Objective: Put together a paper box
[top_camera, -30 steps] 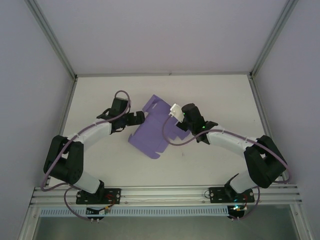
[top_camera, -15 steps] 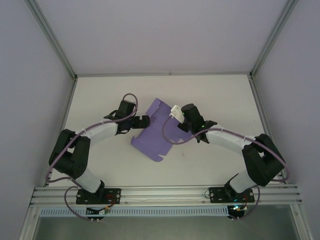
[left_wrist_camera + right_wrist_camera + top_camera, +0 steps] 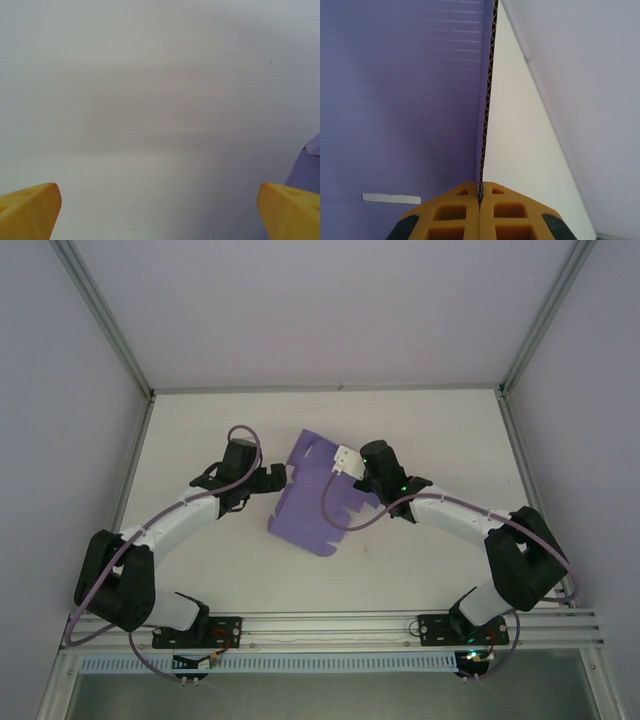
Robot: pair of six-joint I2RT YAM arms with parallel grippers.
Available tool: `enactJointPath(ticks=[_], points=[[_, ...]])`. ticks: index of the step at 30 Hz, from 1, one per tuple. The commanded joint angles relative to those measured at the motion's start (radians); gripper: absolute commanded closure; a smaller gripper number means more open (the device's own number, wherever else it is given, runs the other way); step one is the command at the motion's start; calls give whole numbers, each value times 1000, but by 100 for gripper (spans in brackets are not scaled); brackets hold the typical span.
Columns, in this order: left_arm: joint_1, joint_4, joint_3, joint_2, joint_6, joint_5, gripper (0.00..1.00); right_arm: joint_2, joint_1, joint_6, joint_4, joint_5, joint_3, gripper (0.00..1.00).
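Aluminium framing edges the scene, with a slanted post [image 3: 100, 315] at the far left and a rail [image 3: 330, 625] along the near side, where both arm bases are bolted. The white table [image 3: 200, 570] lies between them.

The left arm [image 3: 165, 525] reaches in from the left with a purple cable [image 3: 245, 435] looped over its wrist. The left gripper [image 3: 274, 478] is held well above the table just beside the left edge of the paper box [image 3: 305, 505], with bare table between them. In the left wrist view the left gripper's [image 3: 160, 215] yellow fingertips [image 3: 30, 210] are spread wide and hold nothing. A sliver of the paper box [image 3: 309, 165] shows by the right fingertip.

The paper box is at the middle of the table. It is a lavender die-cut sheet with notched flaps along its near right side, not yet folded into a box. The right arm's cable [image 3: 330, 510] arcs across it.

The right gripper [image 3: 350, 460] meets the sheet at its far right corner. In the right wrist view the right gripper's [image 3: 480, 197] pads are pressed together on a panel of the paper box [image 3: 400, 100] seen edge-on, with its fluted core showing. A small slot [image 3: 391, 198] is cut in the purple face to the left.

The right arm [image 3: 470, 525] bends back toward its base at the right.
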Motion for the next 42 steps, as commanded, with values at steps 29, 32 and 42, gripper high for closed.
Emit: enactJointPath(ticks=[29, 32, 42], points=[[91, 294, -44, 151, 68, 206, 16, 218, 53, -649, 808, 43, -207, 100], [66, 299, -31, 189, 94, 214, 26, 214, 53, -636, 790, 48, -206, 100], [-14, 368, 2, 270, 149, 256, 42, 208, 55, -570, 709, 52, -199, 100]])
